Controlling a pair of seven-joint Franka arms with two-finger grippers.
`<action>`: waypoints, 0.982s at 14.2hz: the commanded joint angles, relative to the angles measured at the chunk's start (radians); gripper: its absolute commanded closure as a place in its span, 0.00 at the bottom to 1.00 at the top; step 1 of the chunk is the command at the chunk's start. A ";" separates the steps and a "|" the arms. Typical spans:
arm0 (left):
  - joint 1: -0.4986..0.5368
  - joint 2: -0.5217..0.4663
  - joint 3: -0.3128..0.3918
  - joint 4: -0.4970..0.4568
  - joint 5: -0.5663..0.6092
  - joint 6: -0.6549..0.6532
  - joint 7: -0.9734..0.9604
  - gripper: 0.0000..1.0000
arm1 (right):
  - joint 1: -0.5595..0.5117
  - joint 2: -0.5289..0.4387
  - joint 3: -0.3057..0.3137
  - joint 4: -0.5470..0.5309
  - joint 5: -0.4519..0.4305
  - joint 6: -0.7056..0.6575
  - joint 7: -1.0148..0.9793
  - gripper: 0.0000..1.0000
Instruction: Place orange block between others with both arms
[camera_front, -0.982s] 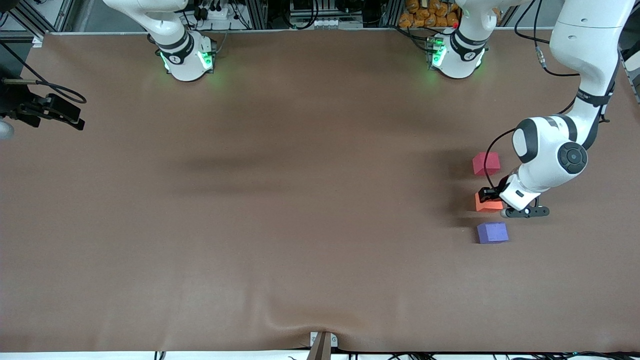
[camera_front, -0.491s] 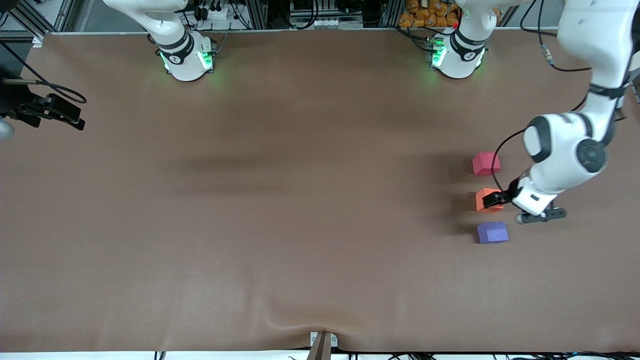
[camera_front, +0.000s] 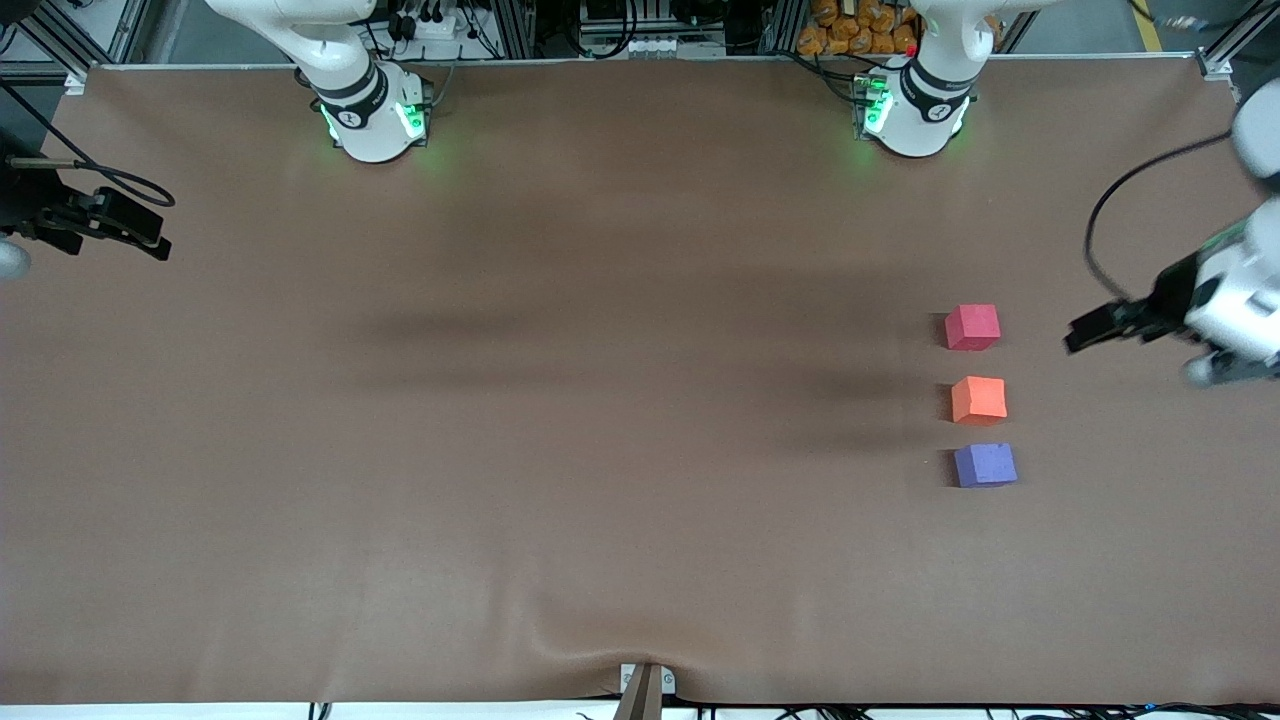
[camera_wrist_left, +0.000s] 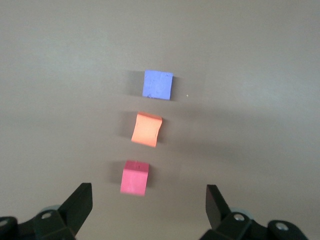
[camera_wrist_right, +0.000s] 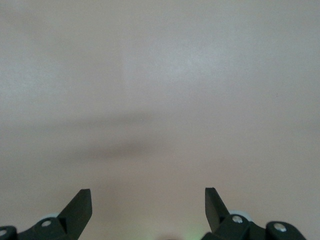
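Note:
The orange block rests on the table between the others: the red-pink cube farther from the front camera and the purple-blue cube nearer to it. The three form a short line with small gaps. My left gripper hangs open in the air toward the left arm's end of the table, apart from all cubes. In the left wrist view the purple-blue cube, orange block and red-pink cube lie ahead of the open left gripper. My right gripper waits open at the right arm's end.
The right wrist view shows the open right gripper over bare brown table. The brown table cover has a small ridge at the edge nearest the front camera, by a bracket.
The left gripper opened and let go of the orange block, then rose almost straight up. The cubes and the right arm stayed put.

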 joint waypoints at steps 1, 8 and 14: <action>0.005 -0.079 -0.032 0.047 -0.004 -0.109 0.013 0.00 | 0.006 0.002 -0.006 0.008 0.013 -0.003 0.015 0.00; -0.030 -0.169 -0.089 0.058 -0.004 -0.141 0.018 0.00 | 0.008 0.002 -0.006 0.009 0.013 -0.005 0.016 0.00; -0.119 -0.095 -0.023 0.189 0.065 -0.282 0.018 0.00 | 0.008 0.002 -0.006 0.008 0.013 -0.006 0.016 0.00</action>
